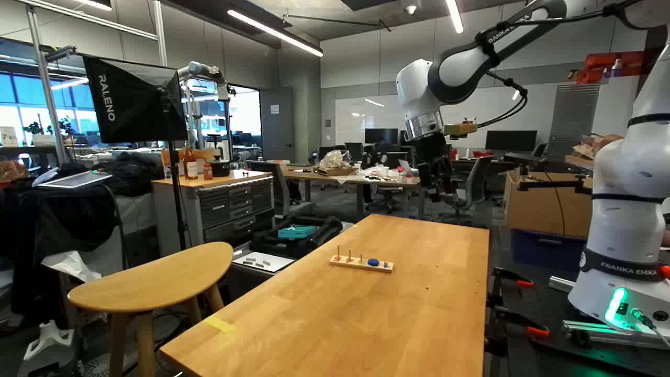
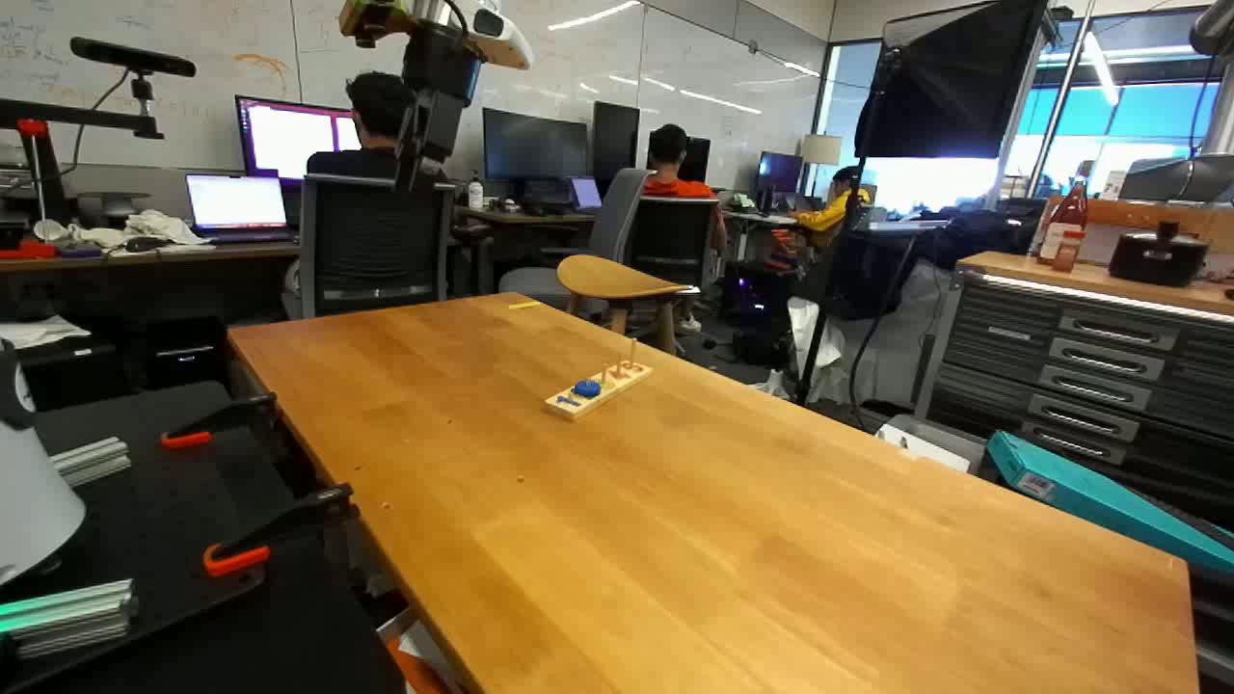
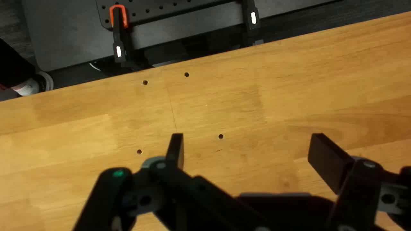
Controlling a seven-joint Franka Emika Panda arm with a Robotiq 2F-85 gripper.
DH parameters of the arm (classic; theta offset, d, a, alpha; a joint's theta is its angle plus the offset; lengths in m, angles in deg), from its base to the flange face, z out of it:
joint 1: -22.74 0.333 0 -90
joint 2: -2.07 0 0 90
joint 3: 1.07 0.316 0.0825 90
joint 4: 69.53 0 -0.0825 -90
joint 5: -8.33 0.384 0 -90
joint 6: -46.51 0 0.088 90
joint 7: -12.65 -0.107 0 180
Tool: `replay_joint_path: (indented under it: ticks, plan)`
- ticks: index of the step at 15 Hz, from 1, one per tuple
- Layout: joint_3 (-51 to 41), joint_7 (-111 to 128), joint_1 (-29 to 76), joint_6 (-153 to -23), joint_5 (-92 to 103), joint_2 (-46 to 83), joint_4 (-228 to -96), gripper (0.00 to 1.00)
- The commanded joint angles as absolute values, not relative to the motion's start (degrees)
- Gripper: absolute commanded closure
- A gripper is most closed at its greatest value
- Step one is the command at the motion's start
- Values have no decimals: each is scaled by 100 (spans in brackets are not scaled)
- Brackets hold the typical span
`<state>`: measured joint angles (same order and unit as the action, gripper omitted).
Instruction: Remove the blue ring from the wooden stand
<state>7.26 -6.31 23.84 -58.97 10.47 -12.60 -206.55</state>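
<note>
Wide apart, the two jaws of the gripper (image 3: 247, 150) let the brown wood of the table (image 3: 224, 109) show between them in the wrist view. One small round hole (image 3: 221, 136) shows in that gap too. In both exterior views the jaws hang high over the table with their tips down, and the white and black arm (image 1: 455, 70) is above them.

Lower than the jaws, and well apart from them, is the wooden stand (image 1: 356, 263). It is long, low and pale, and lies flat on the table. Thin pegs (image 1: 349, 255) stick up from it in a row, and the tallest is at one end. The blue ring (image 1: 373, 262) is on the stand near the other end, also lower than the jaws. I can't tell if a peg goes through the ring.

Farther from the jaws than the stand, out past the table's edge, is a wooden stool (image 1: 157, 277). On the opposite side of the jaws, a black clamp (image 3: 118, 35) with an orange part is at the edge of the table. A foot in a shoe (image 3: 33, 85) shows past that edge, off to one side of the jaws.
</note>
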Motion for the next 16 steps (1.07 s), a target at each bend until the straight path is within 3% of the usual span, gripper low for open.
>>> replay_joint_path:
  ticks: [1,11,16]
  plan:
    - [659,-643,2452,-5885,1032,-1256,-20633,0]
    - [502,-345,2339,-8204,-599,425,-19088,0]
    - [39,-118,2328,-8586,-595,1598,-18554,0]
